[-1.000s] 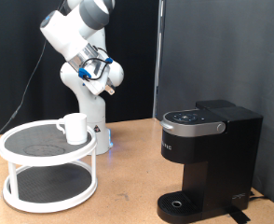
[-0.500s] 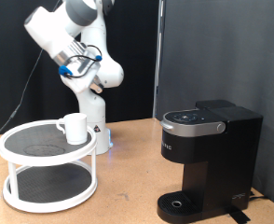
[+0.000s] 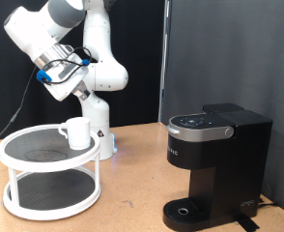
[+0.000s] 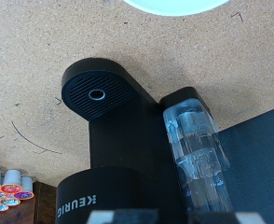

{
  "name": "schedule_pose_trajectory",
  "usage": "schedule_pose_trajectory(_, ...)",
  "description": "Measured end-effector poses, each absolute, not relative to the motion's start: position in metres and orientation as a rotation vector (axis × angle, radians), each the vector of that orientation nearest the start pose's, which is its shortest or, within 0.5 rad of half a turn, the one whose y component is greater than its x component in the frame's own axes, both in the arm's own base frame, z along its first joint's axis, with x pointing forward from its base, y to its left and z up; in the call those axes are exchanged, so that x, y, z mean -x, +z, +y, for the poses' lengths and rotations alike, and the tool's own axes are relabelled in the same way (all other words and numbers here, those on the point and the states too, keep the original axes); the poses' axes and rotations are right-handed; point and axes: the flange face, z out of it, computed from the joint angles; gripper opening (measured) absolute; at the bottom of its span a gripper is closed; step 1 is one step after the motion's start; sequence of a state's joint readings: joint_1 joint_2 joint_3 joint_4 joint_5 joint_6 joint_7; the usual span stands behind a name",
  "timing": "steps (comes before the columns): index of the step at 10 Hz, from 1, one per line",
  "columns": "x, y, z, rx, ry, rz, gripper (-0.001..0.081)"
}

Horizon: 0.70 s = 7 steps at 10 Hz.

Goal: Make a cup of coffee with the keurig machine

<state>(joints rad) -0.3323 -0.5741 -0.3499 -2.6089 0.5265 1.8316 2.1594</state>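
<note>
The white cup (image 3: 76, 132) stands on the top tier of a white round tray table (image 3: 26, 153) at the exterior view's left. The black keurig machine (image 3: 214, 164) stands at the right with its lid down and its round drip tray (image 3: 185, 209) bare. My gripper (image 3: 63, 87) hangs high above the tray table, up and left of the cup and far from the machine. Nothing shows between its fingers. The wrist view looks down on the machine (image 4: 118, 140), its drip tray (image 4: 98, 93) and its clear water tank (image 4: 198, 154). The fingertips show at the bottom edge there.
The robot's white base (image 3: 99, 126) stands behind the tray table. A grey partition stands behind the machine. Several small pods with coloured tops (image 4: 2, 187) lie beside the machine in the wrist view. The white tray's rim (image 4: 174, 5) shows at that picture's edge.
The arm has swung to the exterior view's left and a little upward, carrying the gripper from above the table's middle to above the tray table. The cup and the machine have not moved.
</note>
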Motion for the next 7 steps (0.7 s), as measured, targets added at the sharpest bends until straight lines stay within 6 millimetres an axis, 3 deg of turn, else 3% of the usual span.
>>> schedule_pose_trajectory(3,-0.291,0.427,-0.200,0.249,0.907,2.637,0.0000)
schedule_pose_trajectory(7,-0.291,0.425,-0.243,0.188,0.930,2.633,0.0000)
